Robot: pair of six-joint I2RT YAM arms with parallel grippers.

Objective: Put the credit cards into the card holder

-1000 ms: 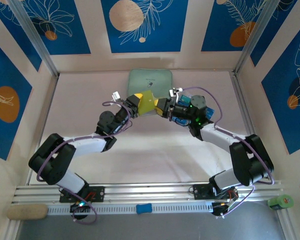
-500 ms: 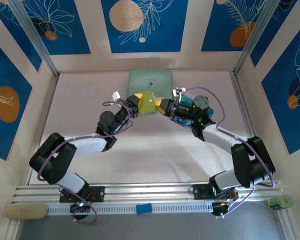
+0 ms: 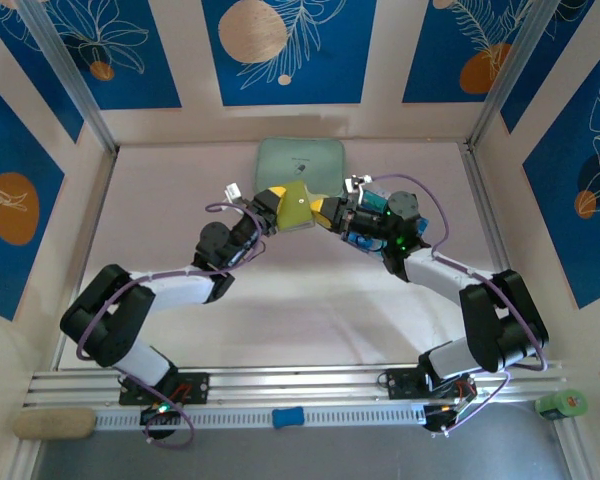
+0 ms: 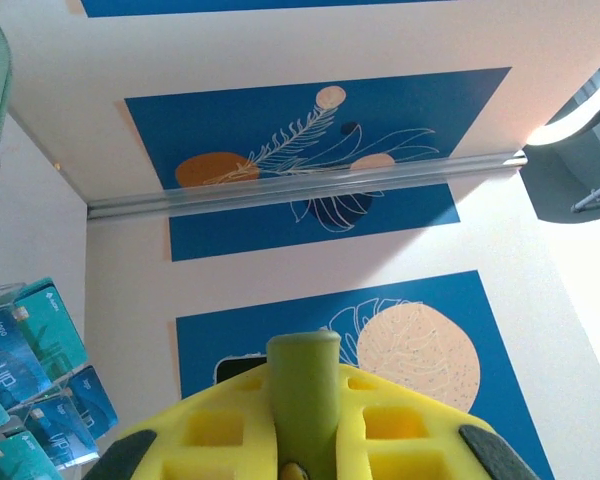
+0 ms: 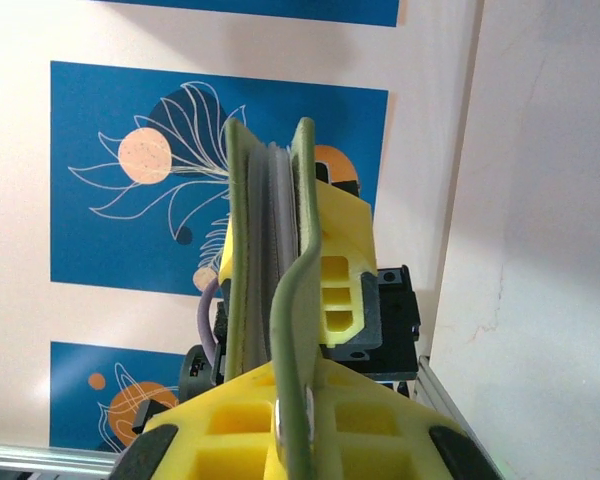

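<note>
Both left jaws and right jaws clamped on card holder (image 3: pixel 297 205), opposite edges.

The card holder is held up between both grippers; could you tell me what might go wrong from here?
The left gripper and right gripper both pinch the card holder in mid-air, so uneven pulling could tear it loose. The right one seems to hold just the thin edge, which may slip.
</note>
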